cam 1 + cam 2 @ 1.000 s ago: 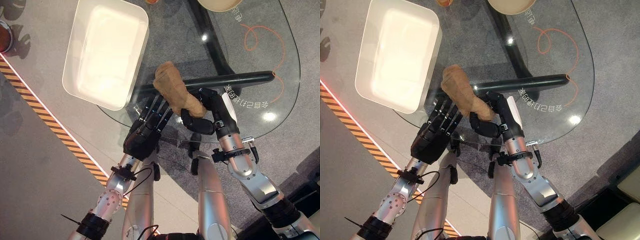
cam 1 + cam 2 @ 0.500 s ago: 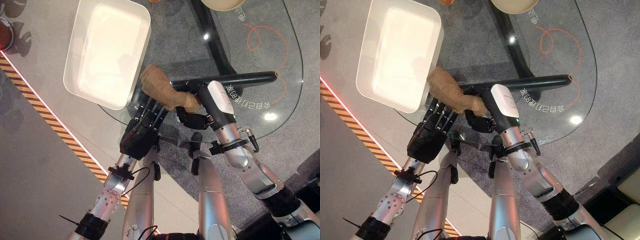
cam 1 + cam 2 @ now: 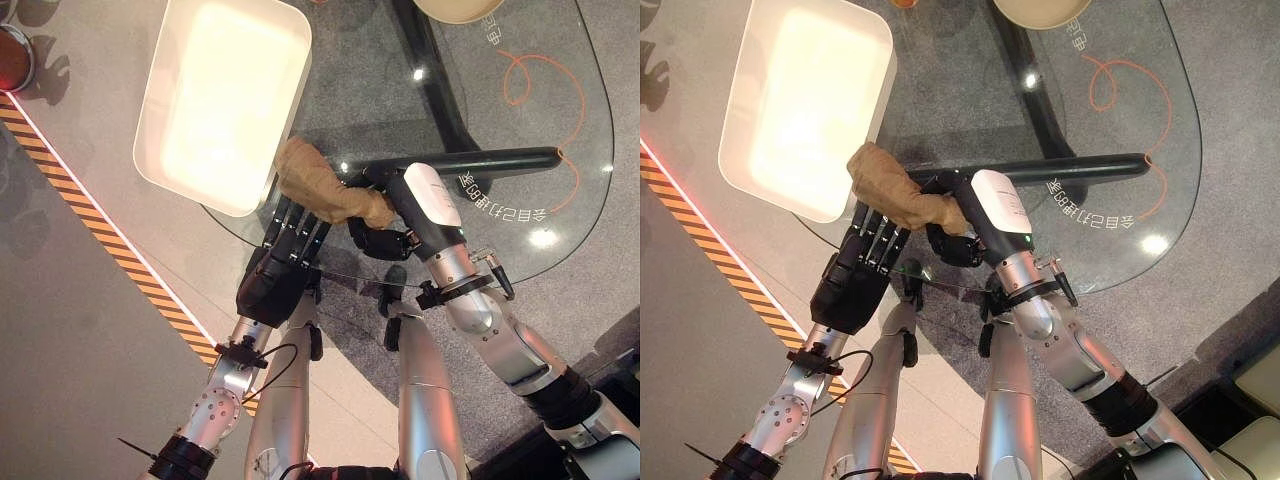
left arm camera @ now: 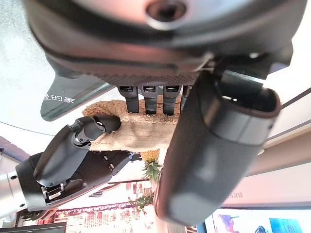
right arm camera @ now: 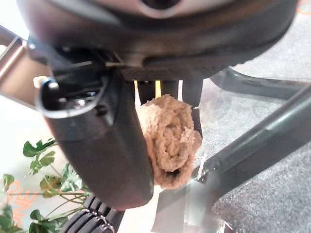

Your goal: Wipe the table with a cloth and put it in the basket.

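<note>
A tan cloth [image 3: 318, 186] is bunched in a roll over the near left part of the glass table [image 3: 560, 110]. My right hand [image 3: 395, 222] is shut on the cloth's right end [image 5: 170, 133]. Its free end [image 3: 872, 168] sticks out toward the white basket [image 3: 225, 100], close to that basket's near right edge. My left hand [image 3: 280, 255] is held open above the table's near edge, fingers straight, their tips under or against the cloth [image 4: 141, 131]. The basket stands at the table's left, partly over the rim.
A tan bowl [image 3: 460, 8] sits at the table's far edge. An orange-black striped line [image 3: 110, 250] runs across the floor on the left, with a round red object [image 3: 15, 60] beyond it. The table's dark frame [image 3: 470, 160] shows through the glass.
My right hand has carried the cloth leftward, toward the basket, and turned so its back faces up. The left hand has stayed at the table's edge. The camera has shifted slightly.
</note>
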Robot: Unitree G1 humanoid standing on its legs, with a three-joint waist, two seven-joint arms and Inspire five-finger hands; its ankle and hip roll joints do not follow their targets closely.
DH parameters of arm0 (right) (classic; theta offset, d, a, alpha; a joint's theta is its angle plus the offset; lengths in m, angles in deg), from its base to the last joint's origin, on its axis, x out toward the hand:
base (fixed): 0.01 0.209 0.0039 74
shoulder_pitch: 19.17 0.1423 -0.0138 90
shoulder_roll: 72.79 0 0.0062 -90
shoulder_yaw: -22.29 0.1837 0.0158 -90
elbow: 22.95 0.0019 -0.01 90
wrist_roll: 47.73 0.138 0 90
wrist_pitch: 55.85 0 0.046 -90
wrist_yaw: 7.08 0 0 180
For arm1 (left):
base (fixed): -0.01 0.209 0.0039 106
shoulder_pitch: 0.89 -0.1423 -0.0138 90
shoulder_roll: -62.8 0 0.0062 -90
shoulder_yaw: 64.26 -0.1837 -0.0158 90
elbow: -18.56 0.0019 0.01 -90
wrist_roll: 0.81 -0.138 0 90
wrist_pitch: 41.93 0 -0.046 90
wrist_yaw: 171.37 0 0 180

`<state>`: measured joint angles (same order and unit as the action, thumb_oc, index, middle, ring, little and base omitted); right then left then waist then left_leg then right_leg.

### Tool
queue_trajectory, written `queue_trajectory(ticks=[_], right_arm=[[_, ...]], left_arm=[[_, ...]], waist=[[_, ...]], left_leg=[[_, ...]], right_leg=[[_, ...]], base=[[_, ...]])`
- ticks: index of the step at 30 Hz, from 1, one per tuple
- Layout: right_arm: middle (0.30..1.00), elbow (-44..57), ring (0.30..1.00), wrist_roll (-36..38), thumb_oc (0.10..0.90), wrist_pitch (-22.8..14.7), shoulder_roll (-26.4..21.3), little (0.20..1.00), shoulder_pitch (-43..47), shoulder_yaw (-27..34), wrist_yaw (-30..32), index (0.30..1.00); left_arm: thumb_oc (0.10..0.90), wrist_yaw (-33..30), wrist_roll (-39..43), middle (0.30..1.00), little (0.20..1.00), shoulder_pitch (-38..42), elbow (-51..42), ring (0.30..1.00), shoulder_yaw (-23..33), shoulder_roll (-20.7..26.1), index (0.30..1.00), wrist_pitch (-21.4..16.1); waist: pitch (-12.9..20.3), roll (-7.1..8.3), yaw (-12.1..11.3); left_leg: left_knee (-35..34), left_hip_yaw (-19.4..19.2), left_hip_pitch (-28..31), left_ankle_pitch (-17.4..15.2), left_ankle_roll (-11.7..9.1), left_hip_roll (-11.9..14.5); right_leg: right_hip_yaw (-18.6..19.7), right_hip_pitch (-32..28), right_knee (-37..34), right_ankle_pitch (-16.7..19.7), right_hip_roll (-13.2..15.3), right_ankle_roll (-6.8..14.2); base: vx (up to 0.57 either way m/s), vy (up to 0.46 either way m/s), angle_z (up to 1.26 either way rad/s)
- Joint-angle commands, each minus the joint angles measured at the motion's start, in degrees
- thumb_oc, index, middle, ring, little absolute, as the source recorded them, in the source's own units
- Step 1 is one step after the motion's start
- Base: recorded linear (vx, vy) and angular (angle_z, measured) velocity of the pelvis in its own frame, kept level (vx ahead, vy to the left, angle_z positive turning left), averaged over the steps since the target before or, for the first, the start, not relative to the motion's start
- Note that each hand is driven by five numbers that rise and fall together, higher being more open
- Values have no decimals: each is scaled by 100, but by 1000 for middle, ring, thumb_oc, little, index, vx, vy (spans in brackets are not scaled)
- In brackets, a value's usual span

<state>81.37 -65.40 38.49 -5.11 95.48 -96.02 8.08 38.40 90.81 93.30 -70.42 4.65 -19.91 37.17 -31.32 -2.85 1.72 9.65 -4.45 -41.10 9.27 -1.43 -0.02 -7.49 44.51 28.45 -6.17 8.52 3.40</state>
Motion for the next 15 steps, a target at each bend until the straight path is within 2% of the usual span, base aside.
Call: queue_trajectory(ticks=[1,2,3,6,15], right_arm=[[300,760,300,-350,100,-414,-214,200,90,-292,-144,300],[300,743,300,-443,100,-410,-158,200,152,-308,-202,300],[300,743,300,-443,100,-410,-158,200,152,-308,-202,300],[300,765,300,-542,100,-310,-54,200,251,-311,-370,300],[300,771,300,-686,100,-400,-46,200,322,-314,-506,300]], left_arm=[[800,1018,58,900,900,373,-1401,900,341,-21,900,-454],[800,686,66,900,900,458,-1373,900,426,-89,900,-559],[800,686,66,900,900,458,-1373,900,426,-89,900,-559],[800,-80,-74,900,900,581,-1366,900,584,-284,900,-573],[800,-964,-592,900,900,733,-1525,900,675,-456,900,-274]], waist=[[152,46,-27],[152,47,-28],[152,47,-28],[152,41,-40],[152,32,-44]], left_leg=[[832,-463,99,-1118,76,-303],[834,-441,92,-1109,73,-312],[834,-441,92,-1109,73,-312],[836,-391,60,-1097,72,-333],[835,-352,38,-1092,95,-369]], right_leg=[[-68,-223,-1120,734,-454,196],[-57,-217,-1102,723,-465,194],[-57,-217,-1102,723,-465,194],[-53,-185,-1063,697,-475,189],[-25,-161,-1031,674,-495,188]], base=[[0,0,0],[0,0,0],[0,0,0],[0,0,0],[0,0,0]])
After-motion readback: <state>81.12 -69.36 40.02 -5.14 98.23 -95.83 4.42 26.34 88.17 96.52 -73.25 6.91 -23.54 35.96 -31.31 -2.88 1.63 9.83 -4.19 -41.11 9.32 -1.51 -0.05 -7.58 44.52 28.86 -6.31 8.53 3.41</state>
